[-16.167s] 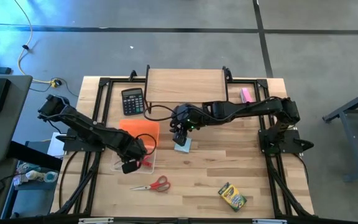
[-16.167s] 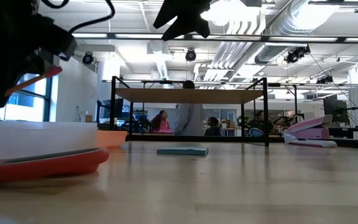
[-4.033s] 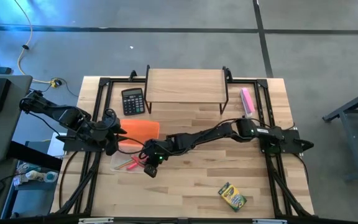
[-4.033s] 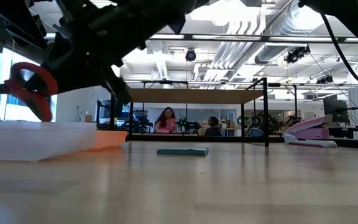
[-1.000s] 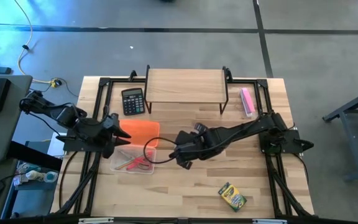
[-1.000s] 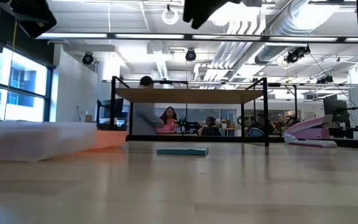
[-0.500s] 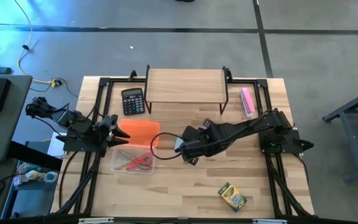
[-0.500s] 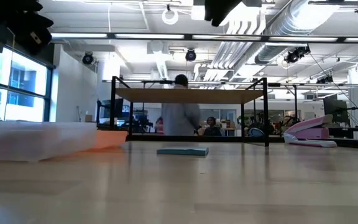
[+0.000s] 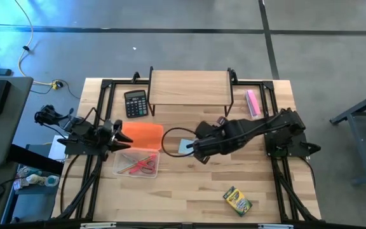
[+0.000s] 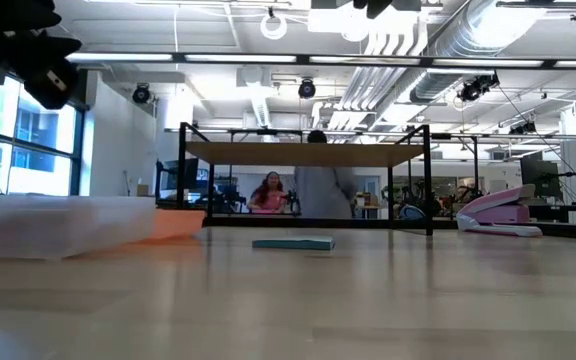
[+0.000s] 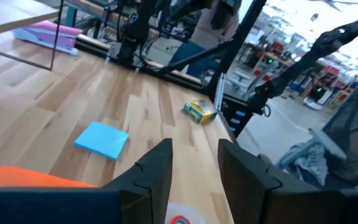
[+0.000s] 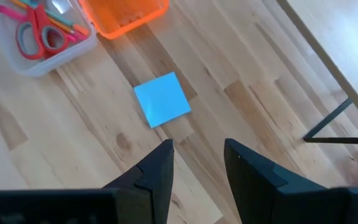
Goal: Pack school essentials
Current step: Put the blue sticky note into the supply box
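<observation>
A clear container (image 9: 136, 163) holds the red-handled scissors (image 12: 39, 34) and pink and orange pens (image 9: 129, 166). The light blue notepad (image 9: 184, 145) lies flat on the table, right of the orange lid (image 9: 142, 133). It also shows in the right wrist view (image 12: 162, 99) and the low view (image 10: 293, 243). The yellow-green crayon box (image 9: 237, 201) lies near the table's near edge. My right gripper (image 12: 197, 168) hovers open just right of the notepad. My left gripper (image 11: 194, 168) is open above the lid's left end. The eraser is not visible.
The black calculator (image 9: 135, 103) and a wooden riser shelf (image 9: 189, 88) stand at the far edge, with a pink stapler (image 9: 251, 104) far right. A cable loops around the notepad (image 9: 168, 141). People move in the room beyond (image 10: 313, 190). Bare wood lies between container and crayon box.
My right gripper has drawn away from the container toward the table's right and slightly toward its near edge, rising out of the low view, and now hangs beside the notepad. My left arm has folded back toward the table's left edge. The scissors have moved from the table into the container.
</observation>
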